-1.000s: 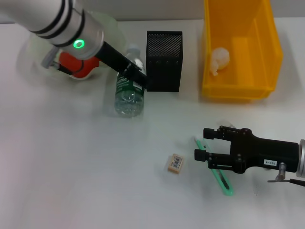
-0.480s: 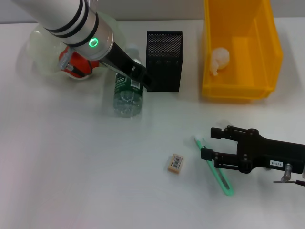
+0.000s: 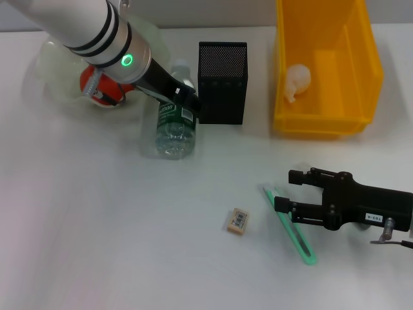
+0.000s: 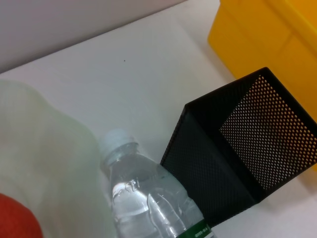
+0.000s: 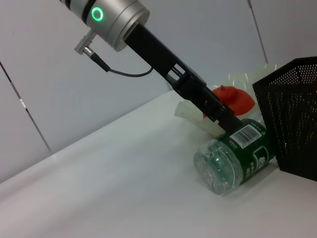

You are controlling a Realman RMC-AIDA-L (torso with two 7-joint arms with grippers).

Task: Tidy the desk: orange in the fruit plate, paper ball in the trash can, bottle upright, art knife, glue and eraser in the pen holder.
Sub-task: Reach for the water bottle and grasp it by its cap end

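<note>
The bottle (image 3: 173, 126) lies on its side between the fruit plate (image 3: 48, 55) and the pen holder (image 3: 222, 82), cap pointing away. My left gripper (image 3: 185, 98) is shut on its upper body; the right wrist view shows the gripper (image 5: 223, 116) on the bottle (image 5: 233, 158). The orange (image 3: 102, 90) sits in the plate. The paper ball (image 3: 298, 81) lies in the yellow trash can (image 3: 326, 123). The eraser (image 3: 237, 221) and the green art knife (image 3: 290, 227) lie on the table. My right gripper (image 3: 284, 190) is open, empty, just right of the knife's far end. No glue shows.
The white table's front left is bare. The pen holder (image 4: 247, 139) stands close against the bottle (image 4: 143, 198), with the trash can (image 4: 267, 34) to the right of it. The left arm reaches over the plate from the back left.
My left arm's wrist has swung right over the plate while its gripper stayed at the bottle. My right gripper has drawn back a little to the right, away from the knife.
</note>
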